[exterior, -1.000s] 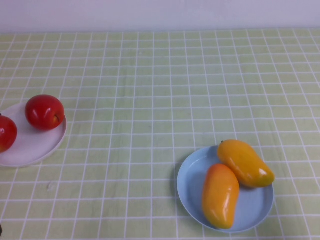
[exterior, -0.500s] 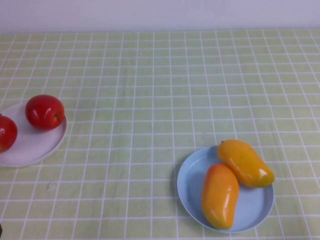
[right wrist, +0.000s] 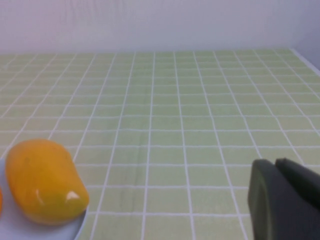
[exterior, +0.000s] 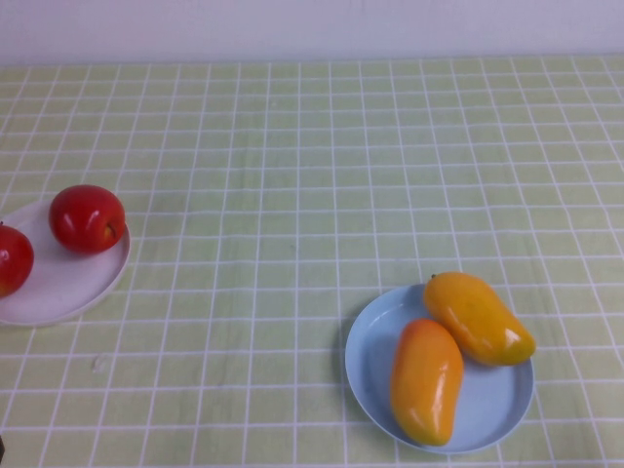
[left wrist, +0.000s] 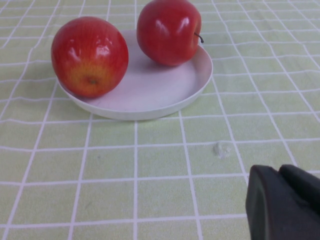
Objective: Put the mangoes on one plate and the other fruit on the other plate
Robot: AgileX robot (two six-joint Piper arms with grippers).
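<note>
As sorted now, two glossy mangoes (exterior: 453, 351) on blue plate (exterior: 375, 375), two red apples (left wrist: 127, 42) on white plate (left wrist: 150, 95); likely slippery, firm (best gripped mid-body); left gripper (left wrist: 282, 202) and right gripper (right wrist: 282, 200) pulled back, fingers shut on nothing.

No text, label, brand, number or sign can be read anywhere in these views. The two mangoes (exterior: 453, 351) and the light blue plate (exterior: 369, 363) under them are plain, as are the red apples (left wrist: 127, 42) and the white plate (left wrist: 150, 95). The green checked cloth (exterior: 292, 195) on the desk carries only its white grid lines and a small whitish spot. The dark parts of the left gripper (left wrist: 285, 202) and right gripper (right wrist: 285, 200) bear no markings.
</note>
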